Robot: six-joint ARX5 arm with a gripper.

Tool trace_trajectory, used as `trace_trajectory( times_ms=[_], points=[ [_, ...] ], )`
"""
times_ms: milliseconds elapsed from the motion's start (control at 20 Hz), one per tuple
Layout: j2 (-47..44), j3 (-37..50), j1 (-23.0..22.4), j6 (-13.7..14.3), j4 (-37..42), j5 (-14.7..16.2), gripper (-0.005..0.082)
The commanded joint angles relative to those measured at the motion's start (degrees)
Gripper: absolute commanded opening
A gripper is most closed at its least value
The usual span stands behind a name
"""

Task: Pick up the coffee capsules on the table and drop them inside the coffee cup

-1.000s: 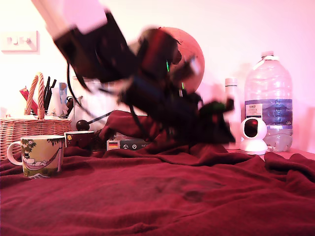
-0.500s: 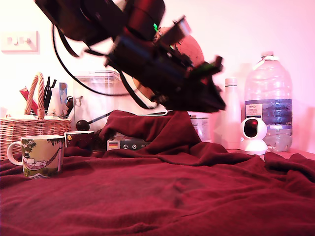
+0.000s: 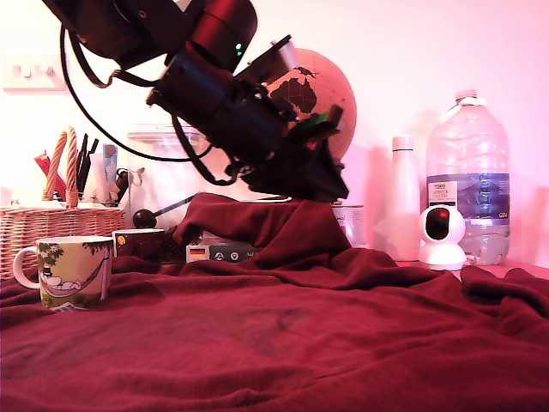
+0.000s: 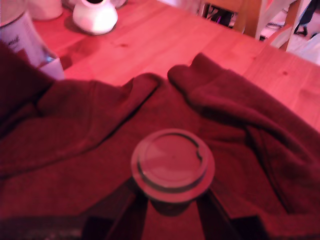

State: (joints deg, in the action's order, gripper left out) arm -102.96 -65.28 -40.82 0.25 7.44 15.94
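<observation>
1 dark capsule [image 4: 173,165], round with a wide flat rim, sits clamped in the tool [image 4: 167,202]; 1 cream cup [image 3: 70,271] stands on the red-clothed surface [image 3: 283,343].

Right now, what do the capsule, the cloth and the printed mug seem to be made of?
Capsule: smooth flat lid with a faint sheen, probably foil or plastic; held between the jaws.
Cloth: dark red, matte, soft folds, likely fleece.
Printed mug: cream, glossy glaze, likely ceramic.

Exterior view: low, near counter [image 3: 283,343] level, facing the back wall.
Wrist view: close, looking down past the hand [image 4: 172,197].
Shared: red cloth.
</observation>
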Motion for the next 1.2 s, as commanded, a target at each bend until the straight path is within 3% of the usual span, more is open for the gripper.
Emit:
trace_trajectory(
  times_ms=[0,300,750,950,1150],
  points=[
    [1.84,0.31,0.24,0.42,0.20,-0.07,0.0218],
    [7.52,5.11,1.44,0.42,0.74,-2.89,0.0218],
    [18.12,14.69,5.03,0.15,2.56,-3.15,0.0218],
    [21.97,18.93,6.51,-1.75,4.66,-3.96,0.0218],
    [24.26,21.07,7.87,-1.79,4.55,-4.61,0.0218]
  ],
)
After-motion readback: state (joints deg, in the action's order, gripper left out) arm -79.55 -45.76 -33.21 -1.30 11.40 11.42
